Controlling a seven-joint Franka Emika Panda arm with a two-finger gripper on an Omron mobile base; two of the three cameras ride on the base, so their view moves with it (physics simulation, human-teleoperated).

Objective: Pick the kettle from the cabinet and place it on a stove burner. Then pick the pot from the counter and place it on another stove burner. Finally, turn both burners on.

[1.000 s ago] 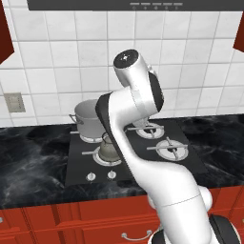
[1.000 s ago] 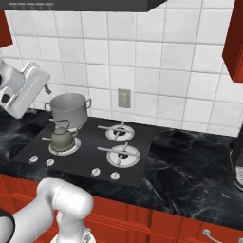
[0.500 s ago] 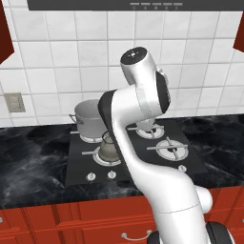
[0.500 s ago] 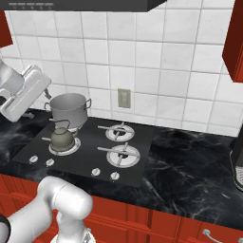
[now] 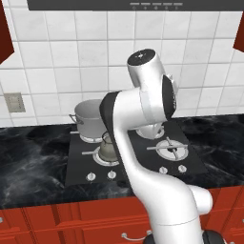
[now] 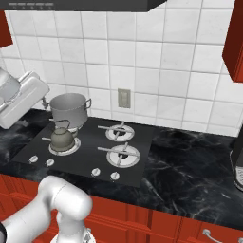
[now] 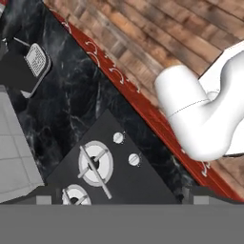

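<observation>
The grey-green kettle [image 6: 61, 138] stands on the front left burner of the black cooktop [image 6: 85, 156], and in the left base view the kettle [image 5: 107, 148] is partly behind my arm. Right behind it, the grey pot [image 6: 70, 109] [image 5: 88, 125] sits on the back left burner. The two right burners [image 6: 122, 154] [image 5: 170, 148] are bare. Small white knobs [image 6: 95, 172] line the cooktop's front edge. My gripper [image 7: 119, 198] hangs high above the cooktop's right side, open with nothing between its fingers, looking down on a bare burner [image 7: 95, 164] and two knobs [image 7: 118, 137].
Black veined counter [image 5: 33, 152] runs on both sides of the cooktop. A dark appliance [image 6: 237, 163] [image 7: 26, 66] stands on the counter to the right. Red wall cabinets [image 6: 235, 42] [image 5: 5, 38] hang at the upper corners. Red drawers [image 5: 52, 219] run below, and a wall outlet [image 6: 124, 98] sits on the tiles.
My arm's upper links have swung a little to the right in the left base view. The kettle and the pot have not moved, and the gripper stays open.
</observation>
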